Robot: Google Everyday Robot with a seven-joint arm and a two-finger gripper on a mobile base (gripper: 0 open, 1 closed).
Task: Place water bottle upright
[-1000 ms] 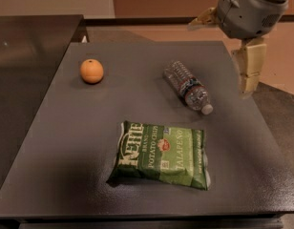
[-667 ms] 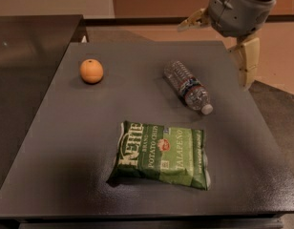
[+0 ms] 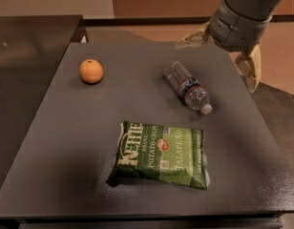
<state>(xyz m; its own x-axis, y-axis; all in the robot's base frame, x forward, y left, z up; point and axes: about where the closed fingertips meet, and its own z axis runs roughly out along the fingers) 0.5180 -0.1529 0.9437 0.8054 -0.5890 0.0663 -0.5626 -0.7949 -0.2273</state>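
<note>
The water bottle [image 3: 187, 85] is a small clear ribbed bottle with a dark label band. It lies on its side on the dark grey table [image 3: 66, 142], right of centre, with its white cap [image 3: 206, 109] pointing to the front right. My gripper [image 3: 215, 64] hangs above the table's far right corner, behind and to the right of the bottle and apart from it. Its two tan fingers [image 3: 251, 68] are spread wide with nothing between them.
An orange [image 3: 91, 71] sits at the far left of the table. A green Kettle jalapeño chip bag [image 3: 161, 154] lies flat in front of the bottle. A dark counter [image 3: 27, 46] adjoins the table on the left.
My gripper has shifted left and slightly away, closer to the space behind the bottle. The bottle, orange and chip bag have not moved.
</note>
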